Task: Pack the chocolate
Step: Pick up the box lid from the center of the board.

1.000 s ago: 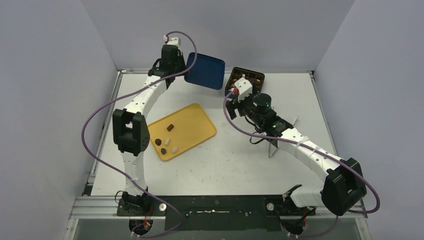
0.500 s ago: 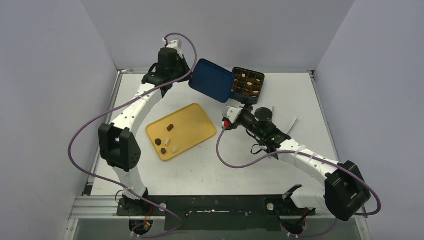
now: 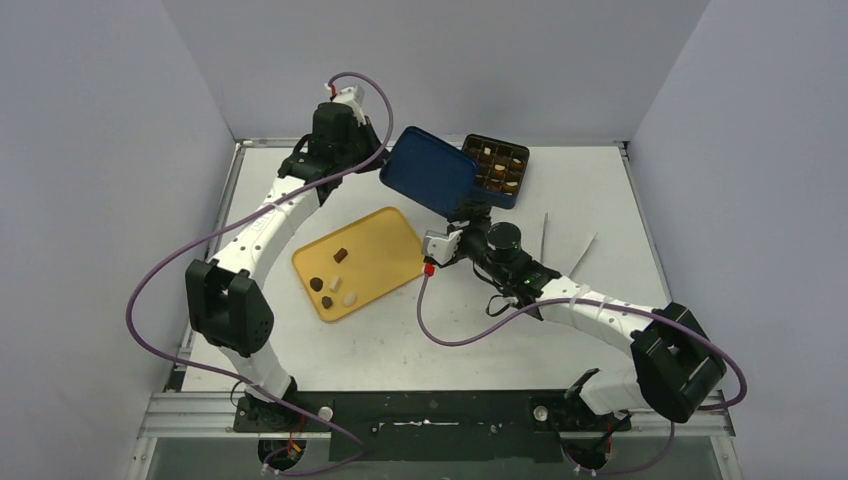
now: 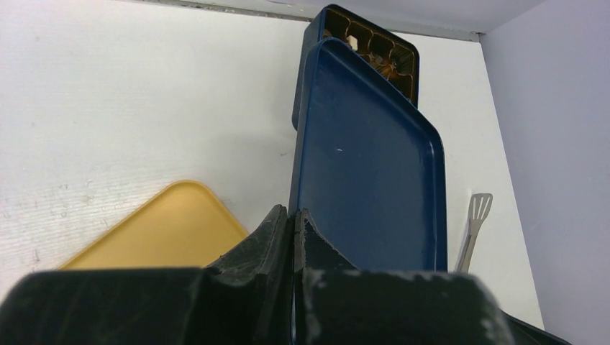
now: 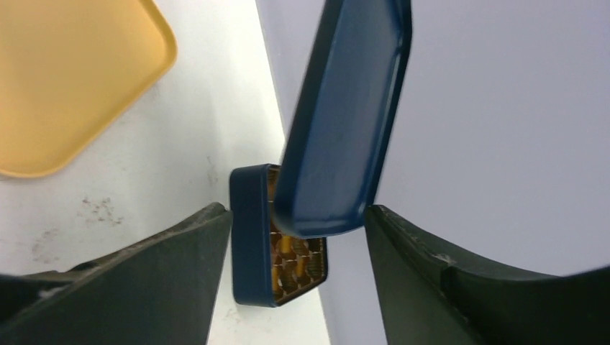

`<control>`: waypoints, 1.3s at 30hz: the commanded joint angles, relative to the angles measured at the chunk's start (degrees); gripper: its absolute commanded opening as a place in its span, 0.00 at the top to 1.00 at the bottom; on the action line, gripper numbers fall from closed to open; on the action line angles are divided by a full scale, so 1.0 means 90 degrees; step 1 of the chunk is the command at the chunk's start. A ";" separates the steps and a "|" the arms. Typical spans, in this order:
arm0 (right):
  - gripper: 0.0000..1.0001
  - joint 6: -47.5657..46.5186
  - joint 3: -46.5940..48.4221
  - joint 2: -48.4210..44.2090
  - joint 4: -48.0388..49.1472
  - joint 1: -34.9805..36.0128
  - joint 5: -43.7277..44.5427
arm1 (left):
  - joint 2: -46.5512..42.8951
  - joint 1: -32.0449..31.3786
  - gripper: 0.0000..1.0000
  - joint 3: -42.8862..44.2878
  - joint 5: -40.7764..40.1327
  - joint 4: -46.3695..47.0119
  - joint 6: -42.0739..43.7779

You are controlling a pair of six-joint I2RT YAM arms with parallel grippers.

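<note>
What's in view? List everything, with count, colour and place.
lid: one, dark blue, held tilted in the air, overlapping the box's left side
box: one, dark blue, gridded, far middle of table
boxed chocolate: several, brown and white, in cells; some hidden by lid
tray: one, yellow, left of centre
tray chocolate: about five, brown and white, tray's near end
tongs: one, metal, right of centre
table: one, white
left tool: black, shut on lid's edge
right tool: black, open, close to lid's lower end
</note>
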 commanded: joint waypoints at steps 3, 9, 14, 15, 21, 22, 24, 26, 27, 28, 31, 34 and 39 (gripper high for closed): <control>0.39 -0.0847 0.0339 0.0292 0.0857 0.0193 0.0713 | -0.0452 -0.0033 1.00 -0.0028 0.0223 0.0287 -0.0246; 0.43 -0.1190 0.0360 0.0567 0.1329 0.0341 0.1424 | -0.0520 -0.0028 1.00 -0.0156 0.0326 0.0316 -0.0397; 0.47 -0.1233 0.0305 0.0722 0.1587 0.0342 0.1638 | -0.0562 -0.0028 1.00 -0.0229 0.0391 0.0352 -0.0480; 0.49 -0.1263 0.0272 0.0763 0.1716 0.0345 0.1721 | -0.0582 -0.0028 1.00 -0.0256 0.0392 0.0367 -0.0465; 0.63 -0.1294 0.0238 0.0867 0.2060 0.0349 0.1815 | -0.0686 0.0029 1.00 -0.0478 0.0582 0.0513 -0.0497; 0.66 -0.1285 0.0231 0.0853 0.2094 0.0354 0.1816 | -0.0696 0.0041 1.00 -0.0495 0.0611 0.0534 -0.0512; 0.76 -0.1201 0.0254 0.0813 0.2077 0.0369 0.1803 | -0.0717 0.0084 1.00 -0.0523 0.0652 0.0573 -0.0525; 0.82 -0.1126 0.0302 0.0751 0.1901 0.0382 0.1771 | -0.0754 0.0138 1.00 -0.0570 0.0691 0.0639 -0.0535; 0.85 -0.1068 0.0306 0.0733 0.1852 0.0382 0.1772 | -0.0786 0.0158 1.00 -0.0605 0.0689 0.0679 -0.0531; 0.89 -0.1017 0.0288 0.0730 0.1875 0.0384 0.1776 | -0.0829 0.0180 0.98 -0.0643 0.0700 0.0753 -0.0537; 0.95 -0.0805 0.0246 0.0746 0.2139 0.0405 0.2004 | -0.0967 0.0215 0.84 -0.0740 0.0728 0.0963 -0.0580; 0.98 -0.0241 0.0452 0.0788 0.2182 0.0457 0.2352 | -0.1146 0.0270 0.68 -0.0873 0.0947 0.1332 -0.0638; 0.99 0.0709 0.0807 0.0772 0.1539 0.0421 0.2304 | -0.1520 0.0371 0.45 -0.1334 0.1080 0.2059 -0.0801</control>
